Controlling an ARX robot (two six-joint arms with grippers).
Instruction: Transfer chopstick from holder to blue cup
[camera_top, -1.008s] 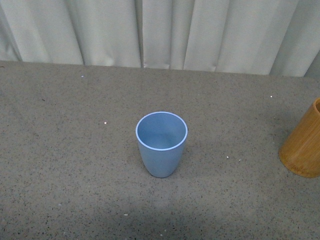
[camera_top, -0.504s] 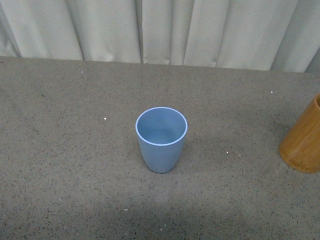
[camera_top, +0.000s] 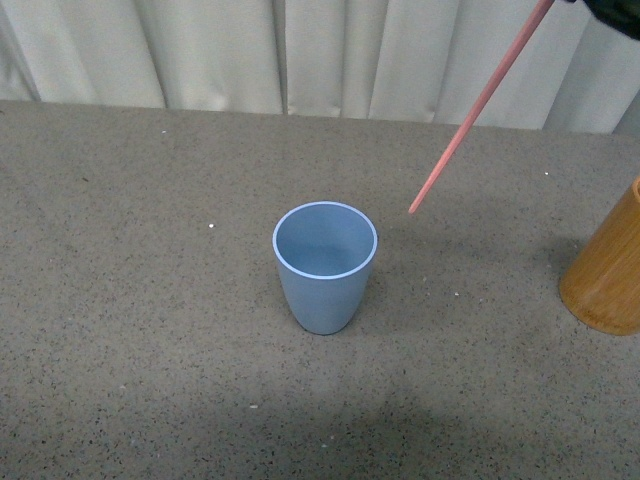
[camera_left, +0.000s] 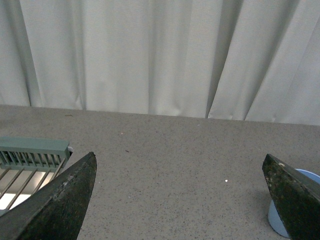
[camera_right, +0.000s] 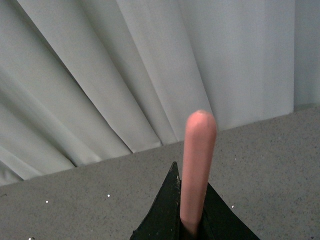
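Observation:
The light blue cup (camera_top: 325, 265) stands upright and empty in the middle of the table. A salmon-pink chopstick (camera_top: 478, 108) slants down from the top right corner; its lower tip hangs in the air just right of the cup's rim, outside the cup. My right gripper (camera_right: 192, 212) is shut on the chopstick (camera_right: 198, 160), and only a dark bit of the gripper (camera_top: 608, 12) shows in the front view. The orange-brown holder (camera_top: 606, 275) stands at the right edge. My left gripper (camera_left: 180, 200) is open and empty, with the blue cup (camera_left: 276, 221) partly behind one finger (camera_left: 295, 197).
Pale curtains (camera_top: 300, 55) hang along the table's far edge. A grey-green slatted rack (camera_left: 31, 152) lies on the table beside the left gripper. The speckled grey tabletop (camera_top: 150, 300) spreads around the cup.
The chopstick has come into the front view from the top right, its tip now close to the blue cup's rim. The cup and holder appear a little higher in the picture.

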